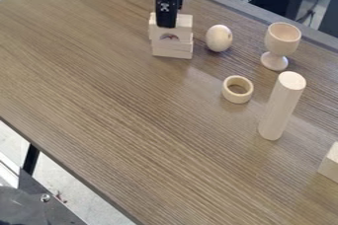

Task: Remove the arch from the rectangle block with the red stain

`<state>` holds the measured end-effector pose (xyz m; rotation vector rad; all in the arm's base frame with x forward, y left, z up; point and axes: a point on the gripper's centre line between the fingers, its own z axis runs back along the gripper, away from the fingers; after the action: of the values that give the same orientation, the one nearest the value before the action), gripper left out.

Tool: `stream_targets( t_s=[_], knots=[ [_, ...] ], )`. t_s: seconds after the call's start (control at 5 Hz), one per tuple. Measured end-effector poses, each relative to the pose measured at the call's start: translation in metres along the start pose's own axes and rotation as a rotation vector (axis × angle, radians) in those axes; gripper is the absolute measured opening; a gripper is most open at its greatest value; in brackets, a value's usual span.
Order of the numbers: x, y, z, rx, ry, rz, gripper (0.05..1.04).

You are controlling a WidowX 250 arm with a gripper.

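The black gripper (167, 21) hangs down at the top of the view, just left of centre, directly over the arch and overlapping its upper middle. The pale wooden arch (184, 25) lies on top of the pale rectangle block (172, 50), its small opening facing the camera. A dark reddish patch shows inside that opening. Whether the gripper touches the arch cannot be told, and part of the arch is hidden behind it.
Right of the stack stand a wooden ball (219, 38) and a goblet (282, 41). A ring (237, 90) and an upright cylinder (281, 105) are nearer the camera. Another block (330, 164) sits at the right edge. The wooden table (119, 115) extends to the left and front.
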<state>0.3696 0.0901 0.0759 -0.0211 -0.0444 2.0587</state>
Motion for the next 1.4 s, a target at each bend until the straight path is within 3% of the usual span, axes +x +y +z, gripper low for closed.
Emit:
stream_targets(
  t_s=[0.2, 0.4, 0.6, 0.8, 1.0, 1.2, 1.4],
  knots=[
    [0.004, 0.002, -0.005, 0.013, 0.011, 0.02, 0.659],
    [0.005, 0.002, -0.006, 0.008, 0.012, 0.034, 0.551],
    [0.005, 0.002, -0.005, 0.015, 0.019, 0.031, 0.551],
    [-0.006, -0.019, 0.024, -0.051, 0.075, 0.006, 0.551],
    [-0.015, -0.04, 0.038, -0.096, 0.107, 0.004, 0.551],
    [-0.026, -0.068, 0.044, -0.125, 0.139, 0.002, 0.551],
    [-0.028, -0.086, 0.028, -0.122, 0.103, -0.023, 0.551]
  ],
)
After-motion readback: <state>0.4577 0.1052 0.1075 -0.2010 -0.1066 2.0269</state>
